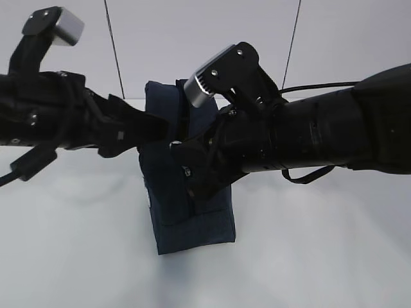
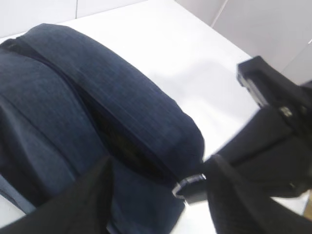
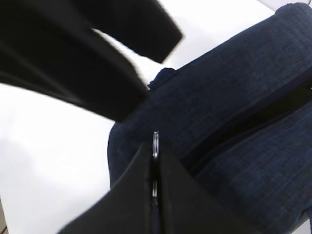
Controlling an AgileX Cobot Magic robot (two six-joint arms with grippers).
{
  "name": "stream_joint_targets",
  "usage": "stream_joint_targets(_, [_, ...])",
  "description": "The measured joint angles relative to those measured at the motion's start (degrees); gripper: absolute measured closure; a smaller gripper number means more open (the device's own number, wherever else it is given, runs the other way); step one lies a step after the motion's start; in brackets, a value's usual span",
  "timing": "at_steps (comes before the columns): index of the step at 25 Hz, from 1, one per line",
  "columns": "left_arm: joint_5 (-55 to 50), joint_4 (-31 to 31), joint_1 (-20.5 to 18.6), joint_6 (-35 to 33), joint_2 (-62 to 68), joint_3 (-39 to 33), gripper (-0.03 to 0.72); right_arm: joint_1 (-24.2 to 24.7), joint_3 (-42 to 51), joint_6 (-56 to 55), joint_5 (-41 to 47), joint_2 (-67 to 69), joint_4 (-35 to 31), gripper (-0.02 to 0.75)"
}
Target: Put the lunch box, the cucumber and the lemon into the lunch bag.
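While standing upright mid-table, boxy dark navy fabric lunch bag (image 1: 192,192) flanked by both arms. Left gripper (image 2: 156,195) spread apart over bag's top, holding nothing. Right gripper (image 3: 155,180) pinched closed on thin silver ring pull (image 3: 155,144).

both my arms crowd the lunch bag (image 1: 192,212) top, white table (image 1: 321,256) open all round

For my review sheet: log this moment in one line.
lunch bag upright | right claw shut on ring pull | left claw open at bag top
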State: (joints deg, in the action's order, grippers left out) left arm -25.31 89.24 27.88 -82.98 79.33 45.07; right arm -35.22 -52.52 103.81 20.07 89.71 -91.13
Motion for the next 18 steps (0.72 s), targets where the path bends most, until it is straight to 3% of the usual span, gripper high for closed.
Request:
stream_joint_targets(4, [-1.28, 1.70, -2.76, -2.39, -5.14, -5.55, 0.241, 0.00, 0.00, 0.00, 0.11, 0.00, 0.00, 0.730])
stream_joint_targets(11, [-5.28, 11.96, -3.53, -17.22, -8.45, -14.32, 0.241, 0.00, 0.00, 0.00, 0.96, 0.00, 0.00, 0.730])
stream_joint_targets(18, [-7.99, 13.17, -3.62, -23.06, -4.24, -14.82, 0.241, 0.00, 0.00, 0.00, 3.99, 0.00, 0.00, 0.730])
